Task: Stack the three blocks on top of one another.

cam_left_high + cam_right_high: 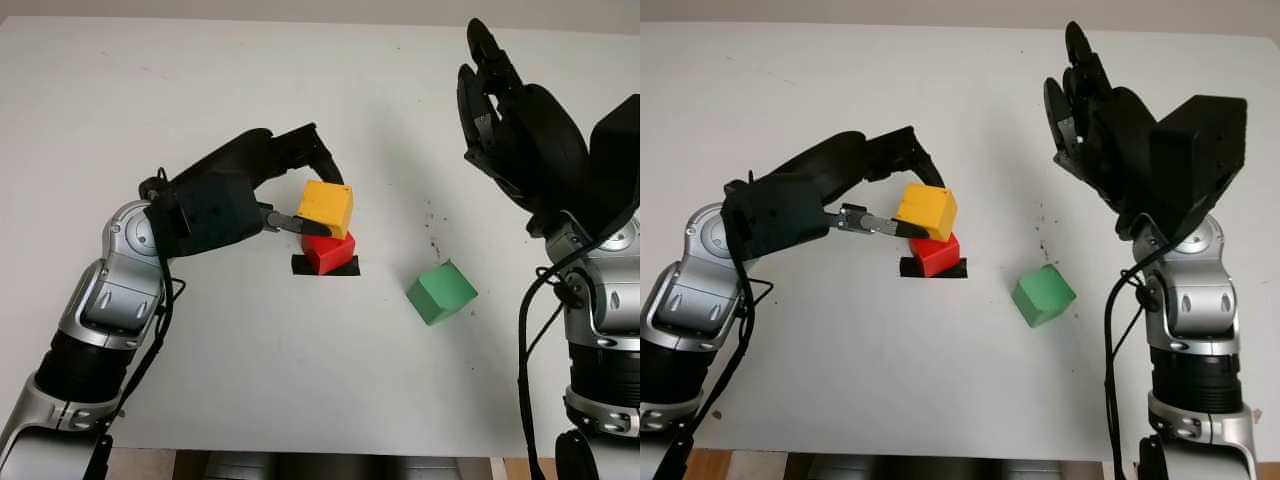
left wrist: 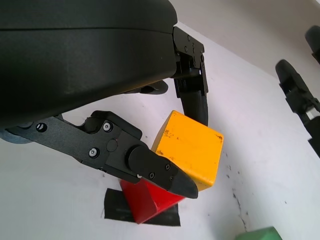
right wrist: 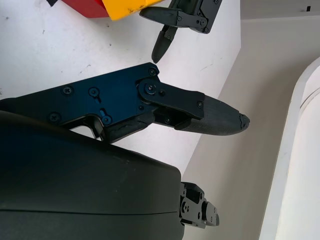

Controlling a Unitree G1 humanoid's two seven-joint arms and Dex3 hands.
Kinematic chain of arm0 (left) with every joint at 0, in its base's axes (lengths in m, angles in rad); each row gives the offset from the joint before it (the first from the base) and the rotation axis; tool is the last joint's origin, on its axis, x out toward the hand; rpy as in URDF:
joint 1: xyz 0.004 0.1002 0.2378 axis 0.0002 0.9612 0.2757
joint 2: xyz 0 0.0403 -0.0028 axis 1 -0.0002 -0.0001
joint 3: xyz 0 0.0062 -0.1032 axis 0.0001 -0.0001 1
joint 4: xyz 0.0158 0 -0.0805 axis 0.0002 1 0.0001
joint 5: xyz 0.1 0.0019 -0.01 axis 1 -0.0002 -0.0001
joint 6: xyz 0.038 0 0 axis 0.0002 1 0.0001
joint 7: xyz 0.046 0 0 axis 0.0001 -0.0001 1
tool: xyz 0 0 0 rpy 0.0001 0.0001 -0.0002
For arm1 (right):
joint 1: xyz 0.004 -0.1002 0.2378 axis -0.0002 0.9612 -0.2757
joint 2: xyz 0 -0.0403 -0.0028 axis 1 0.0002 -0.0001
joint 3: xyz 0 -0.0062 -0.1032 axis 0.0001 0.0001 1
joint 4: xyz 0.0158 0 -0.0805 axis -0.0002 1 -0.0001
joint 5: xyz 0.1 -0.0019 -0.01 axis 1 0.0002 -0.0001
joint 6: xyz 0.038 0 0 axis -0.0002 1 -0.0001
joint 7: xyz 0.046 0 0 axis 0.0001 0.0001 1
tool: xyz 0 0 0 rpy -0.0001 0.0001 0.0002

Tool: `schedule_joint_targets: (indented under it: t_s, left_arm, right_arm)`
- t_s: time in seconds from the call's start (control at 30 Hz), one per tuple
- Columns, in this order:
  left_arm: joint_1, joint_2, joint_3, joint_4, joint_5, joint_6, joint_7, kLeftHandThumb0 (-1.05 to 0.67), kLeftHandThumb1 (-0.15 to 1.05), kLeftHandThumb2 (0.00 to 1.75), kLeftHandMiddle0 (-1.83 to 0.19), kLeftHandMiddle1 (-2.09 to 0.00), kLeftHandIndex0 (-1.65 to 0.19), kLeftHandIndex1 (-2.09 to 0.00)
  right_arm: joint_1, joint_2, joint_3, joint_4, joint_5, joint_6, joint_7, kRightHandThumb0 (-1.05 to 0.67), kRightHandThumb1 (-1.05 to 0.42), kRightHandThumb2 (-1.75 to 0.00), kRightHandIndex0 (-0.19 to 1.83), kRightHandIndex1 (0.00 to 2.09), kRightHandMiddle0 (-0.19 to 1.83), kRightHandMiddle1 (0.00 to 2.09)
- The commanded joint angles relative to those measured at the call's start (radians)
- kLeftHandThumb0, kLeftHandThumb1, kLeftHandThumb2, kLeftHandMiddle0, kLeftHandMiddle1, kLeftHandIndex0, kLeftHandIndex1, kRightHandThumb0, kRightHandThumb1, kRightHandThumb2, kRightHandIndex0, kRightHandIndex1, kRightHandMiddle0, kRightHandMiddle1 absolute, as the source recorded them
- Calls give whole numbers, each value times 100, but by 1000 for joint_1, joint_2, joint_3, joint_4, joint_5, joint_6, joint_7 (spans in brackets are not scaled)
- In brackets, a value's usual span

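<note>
Precariously, the left hand (image 1: 290,190) pinches the yellow block (image 1: 326,207) tilted atop the red block (image 1: 328,251); released crooked, it could slide off. Green block (image 1: 441,292) waits nearby, right hand (image 1: 520,130) raised, open

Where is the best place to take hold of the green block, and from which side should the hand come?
Probably from above with the open right hand, closing on two opposite side faces of the green block. It lies alone on the table, turned at an angle, so the hand should likely rotate to match its faces.
</note>
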Motion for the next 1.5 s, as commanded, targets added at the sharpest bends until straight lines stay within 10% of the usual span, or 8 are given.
schedule_joint_targets:
  t_s: [0.0,1.47]
  left_arm:
    - [-42,26,-3,13,-19,-21,-37,-41,104,6,-25,-4,-21,-187]
    - [-148,56,-62,183,14,-167,-131,-43,104,5,-19,-5,-22,-160]
  right_arm:
    - [10,-3,-3,-14,3,-13,3,-65,-105,-69,-19,0,-19,0]
    - [37,2,1,-44,1,6,-21,-64,-105,-69,-19,0,-19,0]
